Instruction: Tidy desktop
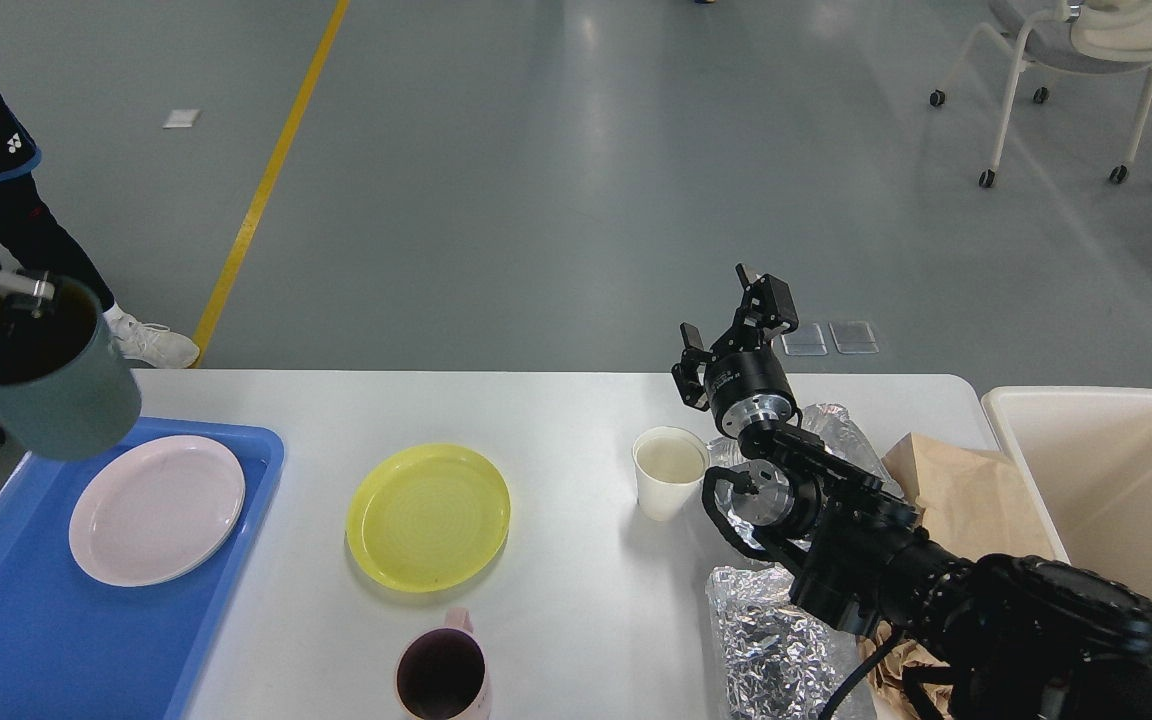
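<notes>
Carry step in hand: left claw (11,290) grips a grey-green cup (46,385) aloft over the blue tray (16,640) at the tabletop's (556,420) left end, right claw (736,320) wide and idle; next, lower it beside the pink plate (156,508).

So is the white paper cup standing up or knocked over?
Standing up. The white paper cup sits on the desktop with its round open mouth facing upward.
</notes>
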Available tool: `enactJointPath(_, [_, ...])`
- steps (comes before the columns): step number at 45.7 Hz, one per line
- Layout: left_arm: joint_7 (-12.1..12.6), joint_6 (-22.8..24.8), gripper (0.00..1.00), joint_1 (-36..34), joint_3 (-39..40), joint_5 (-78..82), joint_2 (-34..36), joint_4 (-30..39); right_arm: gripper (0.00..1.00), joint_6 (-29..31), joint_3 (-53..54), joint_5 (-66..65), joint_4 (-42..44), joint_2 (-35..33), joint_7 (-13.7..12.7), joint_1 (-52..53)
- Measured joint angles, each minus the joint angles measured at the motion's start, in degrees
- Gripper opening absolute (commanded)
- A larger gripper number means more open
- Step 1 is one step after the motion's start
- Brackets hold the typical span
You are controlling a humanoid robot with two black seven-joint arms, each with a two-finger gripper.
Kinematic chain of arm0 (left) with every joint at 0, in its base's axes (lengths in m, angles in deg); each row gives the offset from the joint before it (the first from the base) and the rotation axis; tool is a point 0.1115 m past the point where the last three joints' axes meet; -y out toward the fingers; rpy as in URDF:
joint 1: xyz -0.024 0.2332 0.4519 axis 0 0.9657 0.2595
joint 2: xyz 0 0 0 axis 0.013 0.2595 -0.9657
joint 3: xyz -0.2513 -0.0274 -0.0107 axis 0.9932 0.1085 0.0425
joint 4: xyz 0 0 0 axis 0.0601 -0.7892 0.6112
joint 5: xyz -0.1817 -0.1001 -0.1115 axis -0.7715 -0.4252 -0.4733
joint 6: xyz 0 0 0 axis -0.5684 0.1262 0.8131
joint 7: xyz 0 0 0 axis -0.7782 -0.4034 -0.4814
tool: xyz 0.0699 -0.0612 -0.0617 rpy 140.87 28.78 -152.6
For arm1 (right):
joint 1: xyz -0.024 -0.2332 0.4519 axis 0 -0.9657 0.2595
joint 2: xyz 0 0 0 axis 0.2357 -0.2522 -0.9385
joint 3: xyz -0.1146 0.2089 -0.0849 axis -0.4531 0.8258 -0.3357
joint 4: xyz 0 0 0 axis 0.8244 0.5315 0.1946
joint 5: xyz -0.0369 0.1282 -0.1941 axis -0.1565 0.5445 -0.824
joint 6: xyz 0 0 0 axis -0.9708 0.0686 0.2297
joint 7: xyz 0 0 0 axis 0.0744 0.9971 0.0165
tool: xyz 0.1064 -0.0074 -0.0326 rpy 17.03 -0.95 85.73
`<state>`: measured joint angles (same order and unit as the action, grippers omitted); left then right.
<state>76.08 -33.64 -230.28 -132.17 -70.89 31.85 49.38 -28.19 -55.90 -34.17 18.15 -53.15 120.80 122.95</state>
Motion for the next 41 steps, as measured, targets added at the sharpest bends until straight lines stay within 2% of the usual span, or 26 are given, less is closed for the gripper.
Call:
enactJointPath(3, [0.1,-2.5,0.0,5.8,-1.5,0.7,1.9,0.0,1.0,0.0,0.0,0.0,0.0,0.0,0.0,0.0])
enactJointPath(11, [0.4,-19.6,0.0,22.1,-2.3,3.6,8.3,-0.2,1.0,0.0,0.0,0.0,0.0,0.0,0.0,0.0])
enactJointPath(20, [-0.2,-36.8,0.0,33.5,-1.1,3.9,15.0,-1.7,1.0,0.0,0.0,0.0,0.0,0.0,0.0,0.0])
enactJointPath(25, [-0.4,-44.9,0.0,41.6,3.7,3.8,18.3,-3.4,1.0,0.0,0.0,0.0,0.0,0.0,0.0,0.0])
enactJointPath(32, [-0.1,-51.2,0.0,56.0,13.3,3.6,19.8,-8.7,1.0,0.0,0.0,0.0,0.0,0.0,0.0,0.0])
enactJointPath(38, [0.2,-52.6,0.0,65.6,21.2,3.4,19.9,-14.3,1.0,0.0,0.0,0.0,0.0,0.0,0.0,0.0])
enactJointPath(41, [0.2,-52.8,0.0,68.3,24.1,3.3,20.0,-16.1,1.0,0.0,0.0,0.0,0.0,0.0,0.0,0.0])
